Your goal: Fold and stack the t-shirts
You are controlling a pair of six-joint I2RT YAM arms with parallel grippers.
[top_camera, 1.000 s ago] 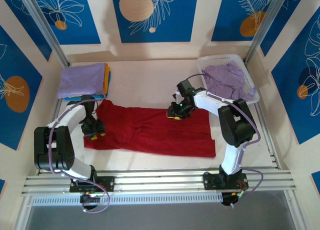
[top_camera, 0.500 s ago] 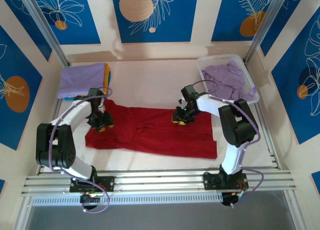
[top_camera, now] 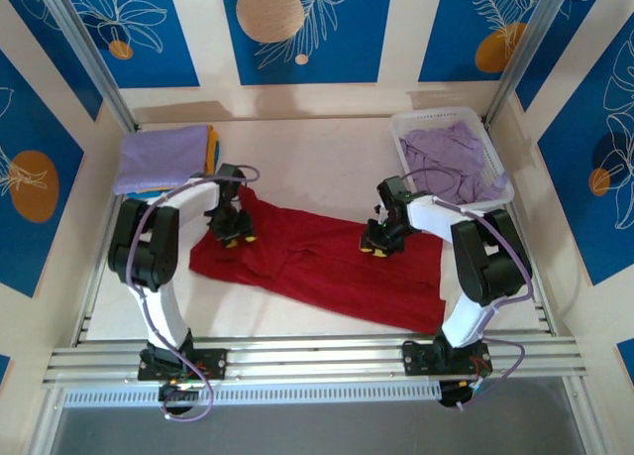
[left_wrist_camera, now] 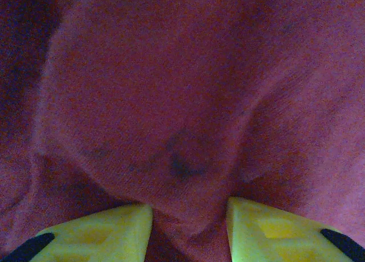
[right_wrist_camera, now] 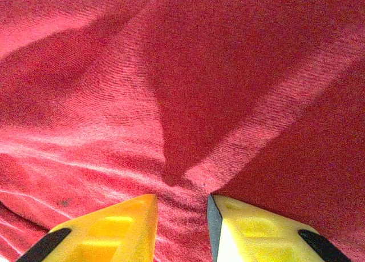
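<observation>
The dark red t-shirt point(top_camera: 317, 274) lies spread and slanted across the middle of the table. My left gripper point(top_camera: 234, 233) is at its upper left part, part open, its yellow fingertips pressing on the red cloth point(left_wrist_camera: 171, 91). My right gripper point(top_camera: 379, 243) presses down near the shirt's upper right, part open, with wrinkled cloth point(right_wrist_camera: 171, 73) between its fingers point(right_wrist_camera: 259, 230). A folded stack sits at the back left: a lavender shirt point(top_camera: 161, 158) on top, with an orange-yellow edge point(top_camera: 211, 150) and a blue edge point(top_camera: 149, 192) below.
The white lattice basket point(top_camera: 436, 115) stands at the back right with crumpled lavender shirts point(top_camera: 451, 160) inside, close behind my right arm. Metal rails point(top_camera: 317, 356) run along the near edge. Bare table point(top_camera: 307, 168) lies between the stack and the basket.
Both grippers have moved to the right, the left one also away from me, dragging the red shirt with them. The shirt now lies further right and more slanted.
</observation>
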